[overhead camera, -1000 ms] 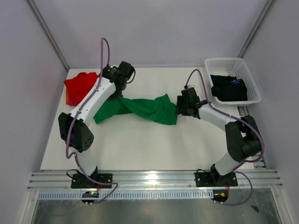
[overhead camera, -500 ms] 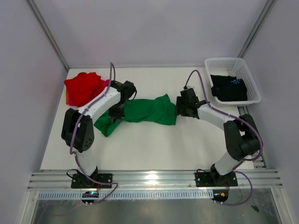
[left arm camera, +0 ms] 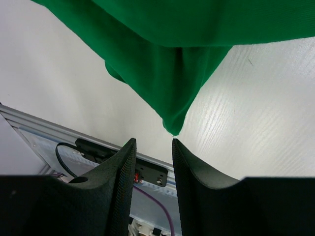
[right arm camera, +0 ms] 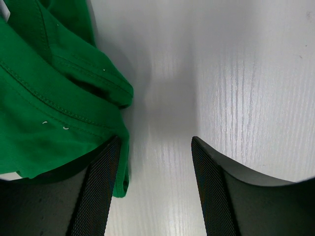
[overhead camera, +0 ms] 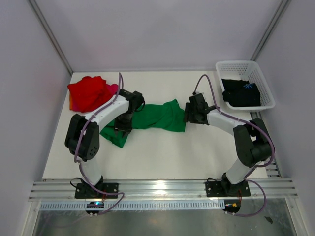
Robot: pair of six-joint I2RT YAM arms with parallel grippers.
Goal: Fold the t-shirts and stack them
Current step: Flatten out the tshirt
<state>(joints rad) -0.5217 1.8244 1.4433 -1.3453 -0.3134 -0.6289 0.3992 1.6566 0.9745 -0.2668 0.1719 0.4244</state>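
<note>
Shirts, five, with two arms and one basket on a white desk (overhead camera: 162,152); listed from left to right.

1. Red shirt (overhead camera: 87,92): far left corner of the desk, heaped loosely. Whether it is folded cannot be told. An orange shirt shows at its left edge.
2. Pink shirt (overhead camera: 113,88): only a sliver shows at the red shirt's right edge, touching it.
3. Left pincer (left arm camera: 152,141): low over the left end of the green shirt. Fingers a little apart, with nothing between them. A drooping point of green cloth hangs just past the fingertips.
4. Green shirt (overhead camera: 157,115): middle of the desk, stretched sideways between the two arms. It is bunched and twisted, its left end trailing toward the near edge. Not flat and not folded.
5. Right pincer (right arm camera: 155,142): at the green shirt's right end. Fingers wide apart over bare desk, and the hem lies against one finger (right arm camera: 101,187) without being gripped.
6. Basket (overhead camera: 243,65): white lattice, far right corner.
7. Black shirt (overhead camera: 241,93): inside the basket, with a small blue print on top.

Progress, judged: early. No tidy stack is visible. The green shirt needs spreading and then folding. The black shirt has not yet been taken out. The red, orange and pink shirts may need redoing.
</note>
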